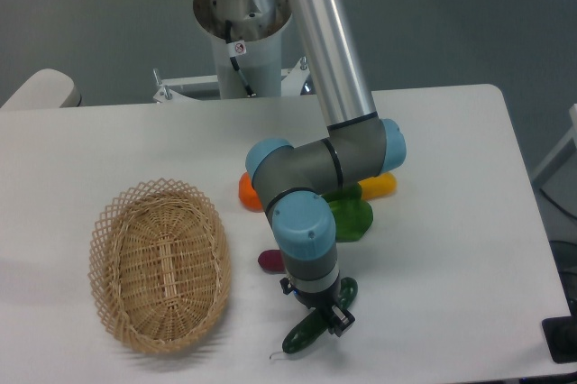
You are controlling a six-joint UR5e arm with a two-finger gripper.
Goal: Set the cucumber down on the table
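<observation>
Wicker basket [160, 264] sits at left on the white surface [451, 249]. Near the front edge, the pincer [323, 315] points down, pinching the dark green cucumber [306, 332], which lies tilted at surface level. Green pepper [352, 218] behind.

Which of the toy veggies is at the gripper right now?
The cucumber, the dark green elongated one with a wiry stem, right at the gripper. The brighter green pepper, yellow piece and orange piece sit farther back.

We see bare tabletop [451, 294] right of the cucumber [311, 328]; the wicker basket [160, 263] blocks the left, the green pepper [350, 219] crowds behind.
</observation>
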